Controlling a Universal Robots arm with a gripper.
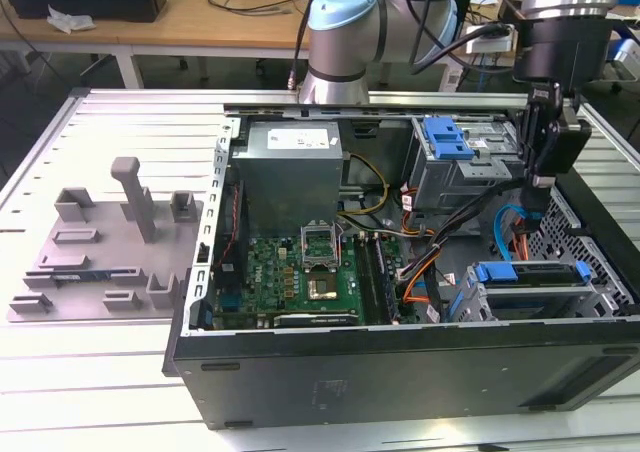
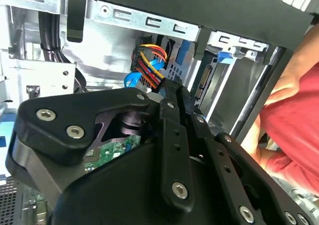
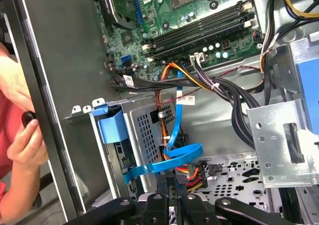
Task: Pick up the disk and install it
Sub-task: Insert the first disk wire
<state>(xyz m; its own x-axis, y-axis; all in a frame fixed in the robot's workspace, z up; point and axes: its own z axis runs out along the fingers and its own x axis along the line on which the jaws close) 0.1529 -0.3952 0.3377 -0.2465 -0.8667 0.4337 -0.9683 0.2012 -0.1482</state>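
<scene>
Black case [image 1: 400,382], green motherboard [image 1: 300,277], silver power supply [image 1: 290,167], blue drive latches [image 1: 447,137]. Blue ribbon cable [image 3: 172,160], with orange, yellow and red wires [image 3: 192,174]. Grey fixture [image 1: 100,247] at left. Black gripper [image 1: 541,180]. Red sleeve [image 2: 299,110].

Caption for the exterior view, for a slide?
Robot arm's black claw hangs in the open black metal computer case, near a silver drive cage with blue plastic fronts.

In the exterior view, the robot arm [image 1: 345,32] is cut off by the frame's top edge. At lower right, the disk [image 1: 530,273] lies mostly hidden inside its drive cage [image 1: 600,290], with only its blue frame edge showing. In both wrist views, a person's hand [image 3: 22,135] and red sleeve [image 2: 299,120] are cut off by the picture edge.
</scene>
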